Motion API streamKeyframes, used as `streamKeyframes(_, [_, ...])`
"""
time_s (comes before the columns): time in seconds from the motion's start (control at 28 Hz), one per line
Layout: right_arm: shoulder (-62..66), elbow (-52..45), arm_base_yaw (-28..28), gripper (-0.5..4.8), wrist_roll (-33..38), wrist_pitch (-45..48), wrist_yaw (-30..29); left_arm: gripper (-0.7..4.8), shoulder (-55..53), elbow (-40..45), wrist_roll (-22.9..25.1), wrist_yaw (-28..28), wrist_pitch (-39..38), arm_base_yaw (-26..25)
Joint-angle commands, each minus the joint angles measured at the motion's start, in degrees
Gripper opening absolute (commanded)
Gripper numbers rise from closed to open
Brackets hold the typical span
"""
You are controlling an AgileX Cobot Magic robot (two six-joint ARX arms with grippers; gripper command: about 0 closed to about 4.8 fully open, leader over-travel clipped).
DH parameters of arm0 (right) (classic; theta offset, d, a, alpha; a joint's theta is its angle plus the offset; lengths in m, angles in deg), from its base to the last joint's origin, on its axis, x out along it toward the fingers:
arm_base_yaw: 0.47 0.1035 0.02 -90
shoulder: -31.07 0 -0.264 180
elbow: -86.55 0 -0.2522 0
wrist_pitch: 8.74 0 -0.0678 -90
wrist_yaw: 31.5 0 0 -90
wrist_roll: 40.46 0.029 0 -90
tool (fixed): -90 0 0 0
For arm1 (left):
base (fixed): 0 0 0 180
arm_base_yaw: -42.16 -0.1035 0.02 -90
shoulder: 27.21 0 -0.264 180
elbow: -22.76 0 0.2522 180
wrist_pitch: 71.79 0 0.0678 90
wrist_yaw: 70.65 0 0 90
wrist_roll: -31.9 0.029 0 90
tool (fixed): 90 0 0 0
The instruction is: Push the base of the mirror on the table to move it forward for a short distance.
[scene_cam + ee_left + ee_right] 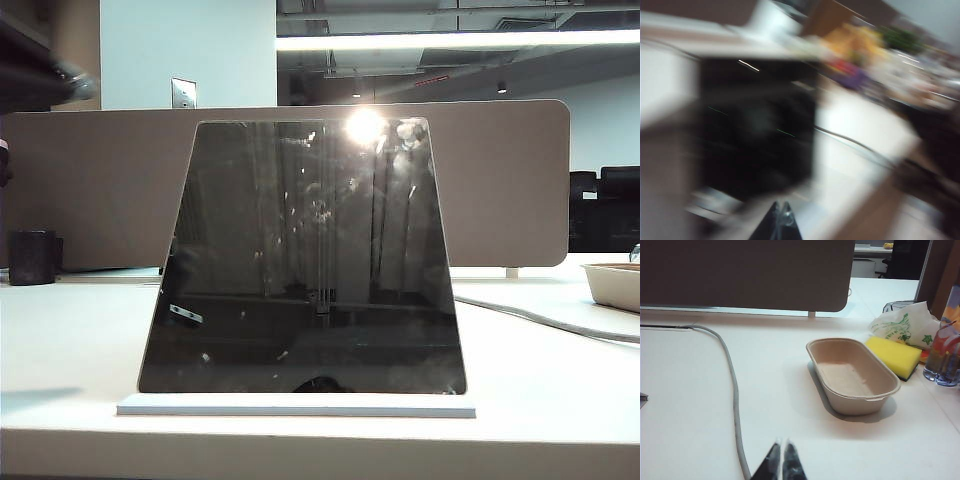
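The mirror (305,255), a dark trapezoid panel with a bright glare near its top, stands upright on its base (296,406), a thin white slab near the front edge of the white table (70,350). Neither gripper shows clearly in the exterior view; a dark blurred shape (62,75) hangs at the upper left. The left wrist view is smeared by motion: my left gripper (781,206) has its tips together, with a dark blurred panel (755,125) ahead of it. My right gripper (781,445) is shut and empty, well above bare table beside a grey cable (733,385).
A beige partition board (100,180) runs behind the mirror. A dark cup (32,257) stands at the far left. A paper bowl (852,375), a yellow sponge (892,356), a plastic bag (902,325) and a bottle (945,360) sit to the right. The cable (545,320) crosses the right side.
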Motion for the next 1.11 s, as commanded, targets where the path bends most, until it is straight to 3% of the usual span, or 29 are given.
streamKeyframes(0.04, [0.0, 0.0, 0.1, 0.22, 0.0, 0.9, 0.0, -0.01, -6.2, -2.6, -7.5, 14.5, 0.3, 4.0])
streamKeyframes(0.14, [0.0, 0.0, 0.1, 0.22, 0.0, 0.9, 0.0, -0.01, -11.9, -3.0, -9.8, 16.7, 0.4, 12.1])
streamKeyframes(0.25, [0.0, 0.0, 0.1, 0.22, 0.0, 0.9, -0.1, -0.01, -21.9, -3.0, -10.7, 9.0, 4.0, 18.1])
streamKeyframes(0.39, [0.0, 0.0, 0.1, 0.22, 0.0, 0.9, 0.0, -0.01, -34.8, -3.1, -16.5, -0.9, 7.8, 24.5])
streamKeyframes(0.5, [0.0, 0.0, 0.2, 0.22, 0.0, 0.9, 0.0, -0.01, -40.2, -3.1, -16.9, -2.5, 12.8, 28.4])
streamKeyframes(0.64, [0.0, 0.0, 0.2, 0.22, 0.0, 0.9, 0.0, -0.01, -46.4, -4.1, -17.8, -4.7, 21.1, 29.2])
streamKeyframes(0.93, [0.0, 0.0, 0.2, 0.22, 0.0, 0.9, 0.0, -0.01, -56.2, -8.0, -18.4, -8.9, 21.3, 30.8])
streamKeyframes(1.11, [0.0, 0.0, 0.2, 0.22, 0.0, 0.9, 0.0, -0.01, -56.9, -8.3, -19.0, -10.3, 21.2, 31.3])
